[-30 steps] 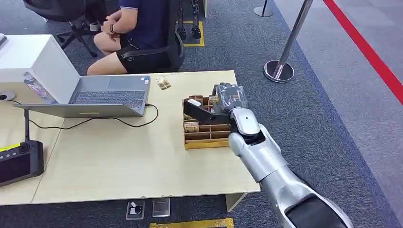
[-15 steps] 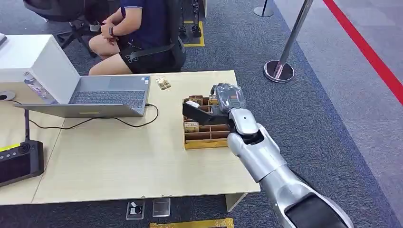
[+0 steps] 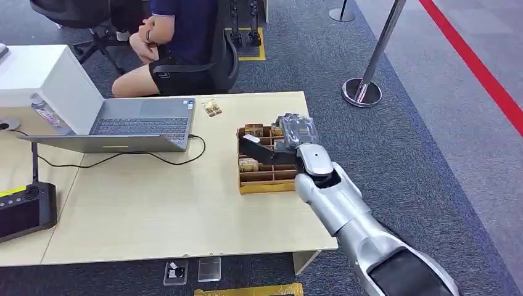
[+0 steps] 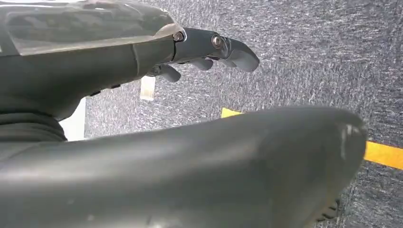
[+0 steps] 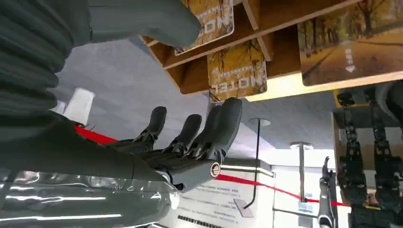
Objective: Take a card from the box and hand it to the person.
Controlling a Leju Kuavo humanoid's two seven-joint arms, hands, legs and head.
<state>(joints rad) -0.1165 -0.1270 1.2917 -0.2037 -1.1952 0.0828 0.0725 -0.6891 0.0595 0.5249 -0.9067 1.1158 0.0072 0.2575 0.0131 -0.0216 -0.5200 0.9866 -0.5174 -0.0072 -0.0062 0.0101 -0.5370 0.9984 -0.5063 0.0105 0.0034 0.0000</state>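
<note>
Right hand [image 3: 285,139] is over the far right part of the wooden box [image 3: 266,183], thumb reaching toward the middle compartments. From the right wrist cam the fingers [image 5: 209,130] are straight and spread, thumb [image 5: 142,19] sits against a card [image 5: 209,21] standing in a compartment; a second card [image 5: 237,76] marked HOTEL stands in the next slot, just past the fingertips. Can't tell if the thumb actually presses the card or only overlaps it; nothing is pinched, so the hand reads as wide and empty. Cards are in the box, upright in their compartments. Box sits on the tabletop [image 3: 154,203] near its right edge. Left hand [image 4: 199,52] hangs over grey carpet [image 4: 309,57], fingers loosely extended, holding nothing. Person [image 3: 179,43] sits in a chair at the far side of the tabletop, hands [image 3: 148,31] together near the lap, well apart from the box. Open laptop [image 3: 139,126] sits left of the box, and a small card-like item [image 3: 212,108] lies near the far edge.
</note>
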